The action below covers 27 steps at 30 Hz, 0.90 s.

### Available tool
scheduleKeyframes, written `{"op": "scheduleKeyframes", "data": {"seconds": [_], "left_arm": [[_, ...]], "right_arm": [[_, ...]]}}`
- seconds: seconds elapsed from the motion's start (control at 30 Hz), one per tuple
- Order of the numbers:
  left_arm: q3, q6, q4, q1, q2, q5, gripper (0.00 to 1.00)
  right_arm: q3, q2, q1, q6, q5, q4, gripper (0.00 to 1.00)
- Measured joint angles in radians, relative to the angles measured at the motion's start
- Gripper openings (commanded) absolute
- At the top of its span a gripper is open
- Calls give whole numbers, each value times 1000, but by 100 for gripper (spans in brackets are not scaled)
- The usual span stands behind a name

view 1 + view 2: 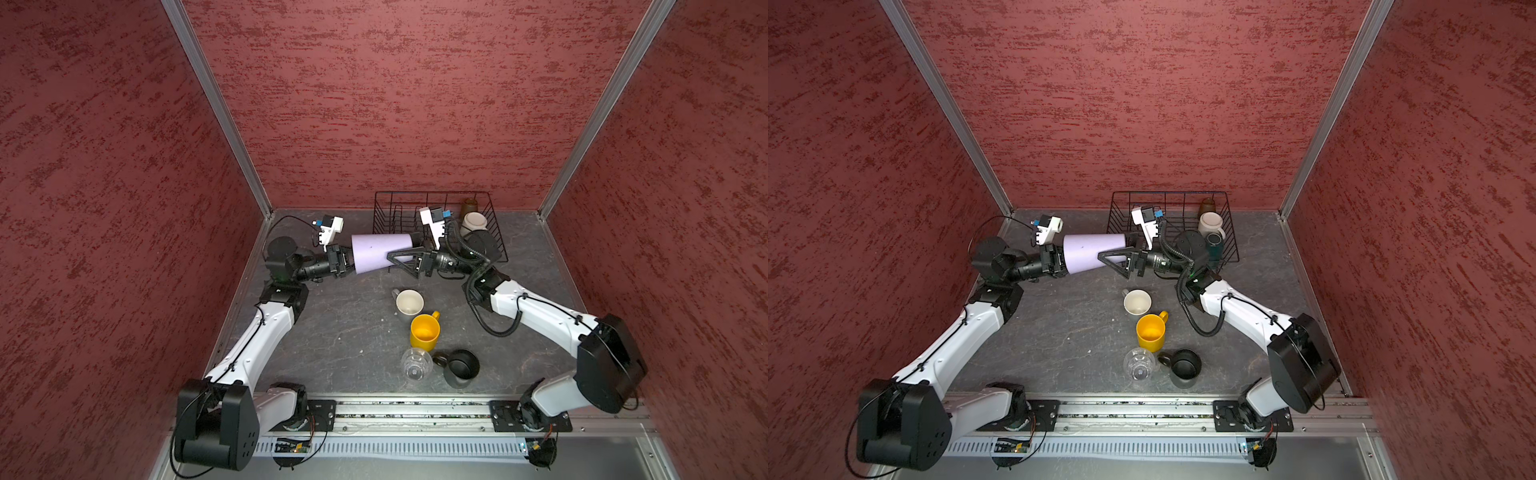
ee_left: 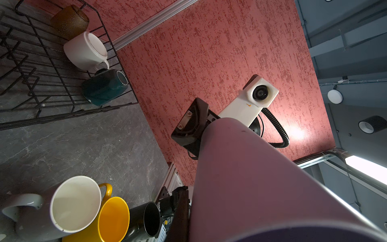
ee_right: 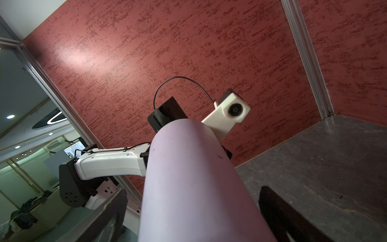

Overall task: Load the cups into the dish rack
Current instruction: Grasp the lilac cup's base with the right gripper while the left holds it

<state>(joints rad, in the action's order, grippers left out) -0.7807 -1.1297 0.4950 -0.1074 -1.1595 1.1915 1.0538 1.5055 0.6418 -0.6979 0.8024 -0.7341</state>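
By dish rack [image 1: 415,193] edge, lilac tumbler [image 1: 380,251] aloft in left gripper [image 1: 349,259]

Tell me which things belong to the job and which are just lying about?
Job: dish rack, lilac tumbler, amber glass, white mug, teal mug, grey mug, yellow mug, clear glass, black mug.
Lying about: nothing loose; only table, red walls.

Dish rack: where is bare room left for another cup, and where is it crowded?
Free: in the dish rack, the left part around the prongs, and the table left of the loose cups. Crowded: the rack's right side, lined by amber glass, white mug and teal mug.
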Motion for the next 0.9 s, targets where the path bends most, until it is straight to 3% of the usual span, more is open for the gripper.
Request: {"op": "scheduleKeyframes", "data": {"seconds": [0.53, 0.9], "left_arm": [[8, -7, 0, 0, 0, -3, 0], [8, -14, 2, 6, 0, -4, 0]], "right_arm": [[44, 24, 23, 11, -17, 55, 87], [68, 35, 26, 8, -7, 63, 58]]}}
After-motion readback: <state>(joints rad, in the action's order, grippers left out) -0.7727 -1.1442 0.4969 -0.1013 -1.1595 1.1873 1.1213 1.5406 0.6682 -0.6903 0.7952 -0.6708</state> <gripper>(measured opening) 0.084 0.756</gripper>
